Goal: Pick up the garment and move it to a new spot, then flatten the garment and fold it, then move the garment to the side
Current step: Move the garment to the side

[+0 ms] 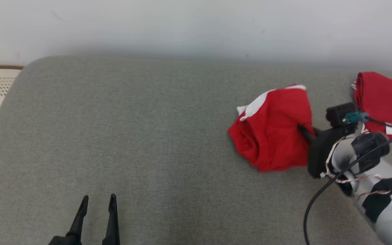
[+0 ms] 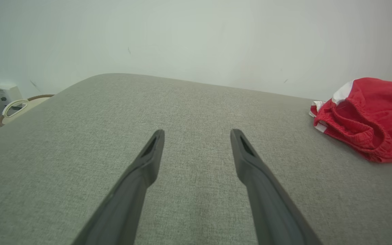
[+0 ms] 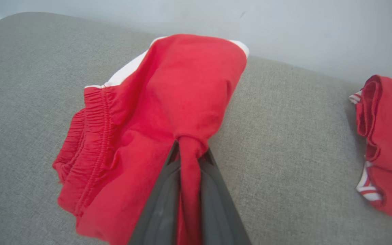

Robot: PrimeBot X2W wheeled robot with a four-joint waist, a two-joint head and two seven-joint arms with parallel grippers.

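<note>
Now the right gripper (image 3: 190, 151) has its jaws pressed together on a fold of the crumpled red cloth shorts with white trim (image 3: 168, 102); the bundle lies just ahead of them on the grey woven cushion (image 3: 284, 136), probably gripped for carrying. The left gripper (image 2: 197, 134) stands wide open, empty.

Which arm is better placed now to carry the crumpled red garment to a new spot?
The right arm: its jaws are shut on a fold of the crumpled red garment. The left jaws stand open over bare cushion, apart from it.
</note>
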